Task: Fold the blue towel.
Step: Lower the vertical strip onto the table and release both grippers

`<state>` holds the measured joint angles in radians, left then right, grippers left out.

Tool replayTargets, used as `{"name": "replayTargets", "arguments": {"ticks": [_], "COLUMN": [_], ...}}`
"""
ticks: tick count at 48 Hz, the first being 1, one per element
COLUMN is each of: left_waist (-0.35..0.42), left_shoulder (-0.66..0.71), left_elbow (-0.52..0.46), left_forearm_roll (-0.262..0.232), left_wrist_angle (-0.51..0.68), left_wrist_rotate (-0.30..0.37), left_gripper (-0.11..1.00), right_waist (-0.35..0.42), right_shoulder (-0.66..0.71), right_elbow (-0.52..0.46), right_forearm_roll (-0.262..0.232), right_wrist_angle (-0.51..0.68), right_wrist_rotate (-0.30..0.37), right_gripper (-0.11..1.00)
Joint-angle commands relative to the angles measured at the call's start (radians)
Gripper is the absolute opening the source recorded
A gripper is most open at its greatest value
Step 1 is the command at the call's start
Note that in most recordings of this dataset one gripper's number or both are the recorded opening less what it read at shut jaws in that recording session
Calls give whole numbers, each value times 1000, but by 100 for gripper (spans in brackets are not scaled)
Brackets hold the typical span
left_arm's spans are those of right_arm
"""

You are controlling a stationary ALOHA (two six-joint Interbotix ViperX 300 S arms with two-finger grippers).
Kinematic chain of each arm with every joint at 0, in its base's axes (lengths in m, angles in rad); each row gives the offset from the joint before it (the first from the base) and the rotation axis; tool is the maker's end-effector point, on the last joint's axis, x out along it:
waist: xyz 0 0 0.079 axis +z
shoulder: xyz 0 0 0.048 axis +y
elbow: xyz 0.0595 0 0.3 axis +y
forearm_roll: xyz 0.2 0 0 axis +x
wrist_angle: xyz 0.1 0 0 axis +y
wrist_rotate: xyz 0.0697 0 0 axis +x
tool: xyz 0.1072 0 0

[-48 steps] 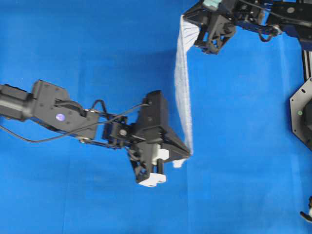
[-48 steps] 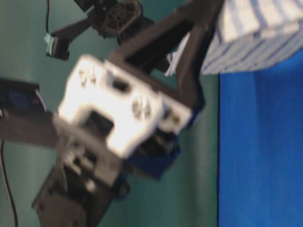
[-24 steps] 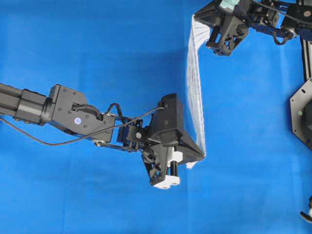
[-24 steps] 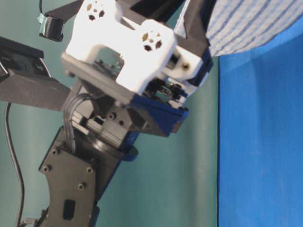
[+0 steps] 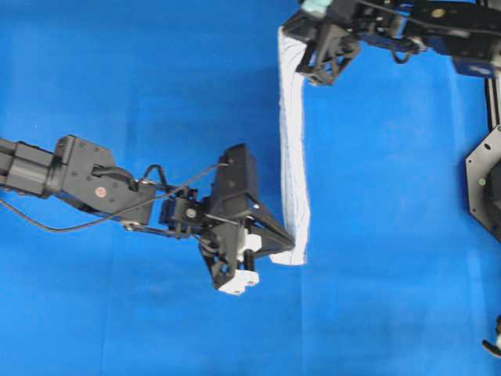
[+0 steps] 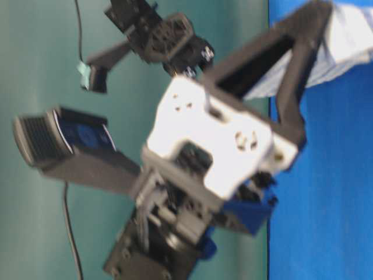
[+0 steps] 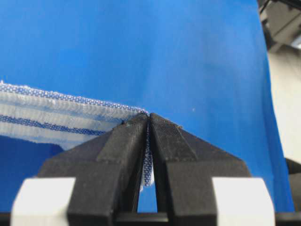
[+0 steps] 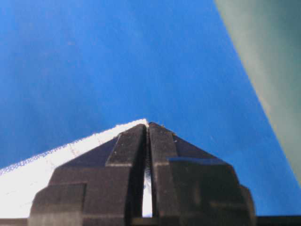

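We saw both pincers, left gripper (image 5: 291, 249) and right gripper (image 5: 291, 33), clamped on the blue-striped white towel (image 5: 293, 149); the thin corner pinches could probably slip under tension

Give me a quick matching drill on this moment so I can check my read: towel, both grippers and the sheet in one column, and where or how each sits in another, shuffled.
Things:
1. left gripper
2. right gripper
3. blue-striped white towel
4. plain blue sheet

Places or states:
A. stretched in a narrow strip between the two grippers
B. shut on the towel's end at the top of the overhead view
C. lies flat under everything
D. shut on the towel's end nearer the bottom of the overhead view

Pairs: 1-D, 2-B, 3-A, 4-C
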<state>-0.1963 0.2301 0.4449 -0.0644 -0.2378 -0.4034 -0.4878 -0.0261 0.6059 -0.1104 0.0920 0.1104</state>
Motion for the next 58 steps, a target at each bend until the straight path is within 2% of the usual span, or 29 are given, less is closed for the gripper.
{"name": "replayTargets", "arguments": {"ticks": [1,18,33,44,47,51,58], "left_waist": [-37,-54,-55,-55,-55,-55,-54], "left_shoulder": [-51,-63,-66,-69,-71,-74,-91], "left_elbow": [11,55,77,87,91,101,126], "left_forearm_roll": [3,3,2,-17,-29,-48,-83], "left_wrist_angle": [-35,-48,-38,-6,12,32,51], "left_wrist_rotate": [-20,-51,-51,-51,-51,-51,-51], "left_gripper": [2,2,2,3,5,9,28], "right_waist": [-3,21,25,25,23,23,23], "right_shoulder": [21,121,140,160,166,166,166], "right_elbow": [-60,-156,-163,-163,-163,-163,-161], "right_forearm_roll": [-6,-20,-23,-23,-23,-23,-23], "right_wrist_angle": [-12,-14,-14,-23,-31,-35,-41], "right_wrist_rotate": [-2,-3,-2,2,3,3,3], "right_gripper": [1,1,1,2,6,20,54]}}
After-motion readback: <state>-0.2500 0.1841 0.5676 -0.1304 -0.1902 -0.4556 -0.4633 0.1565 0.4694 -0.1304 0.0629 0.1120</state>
